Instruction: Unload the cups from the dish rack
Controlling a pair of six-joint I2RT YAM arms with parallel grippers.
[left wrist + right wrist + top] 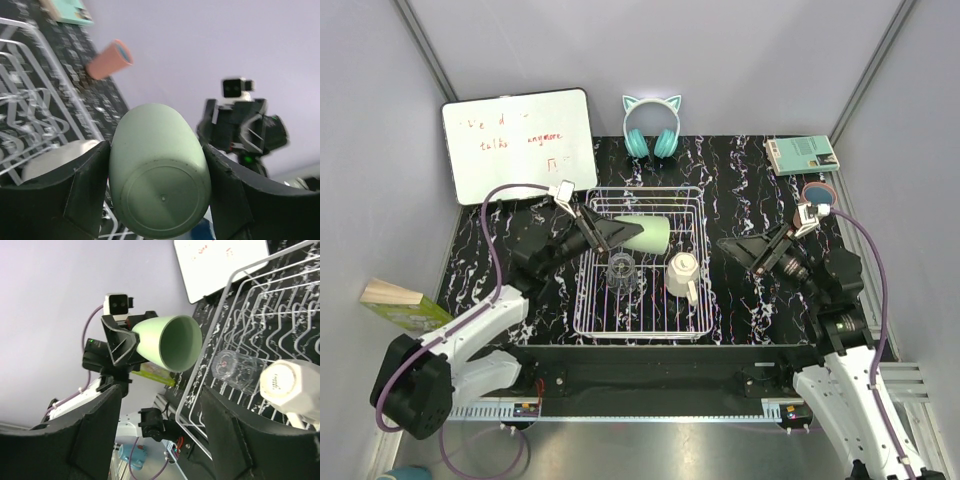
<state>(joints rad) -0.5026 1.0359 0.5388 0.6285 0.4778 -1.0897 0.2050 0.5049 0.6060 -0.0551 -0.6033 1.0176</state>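
My left gripper (620, 233) is shut on the sage-green cup (646, 234) and holds it on its side above the white wire dish rack (588, 312). The cup fills the left wrist view (157, 175) and shows in the right wrist view (167, 342). A clear glass (621, 270) and a cream-white mug (682, 273) stand upside down in the rack; both show in the right wrist view, glass (232, 372) and mug (290, 386). A salmon-pink cup (819, 192) stands on the table at the far right and shows in the left wrist view (107, 61). My right gripper (735, 247) is open and empty, right of the rack.
A whiteboard (518, 143) leans at the back left, teal cat-ear headphones (651, 130) lie behind the rack, a teal book (803, 154) lies at the back right. A green book with tan page edges sits left of the table. Grey walls enclose the black marbled table (745, 300).
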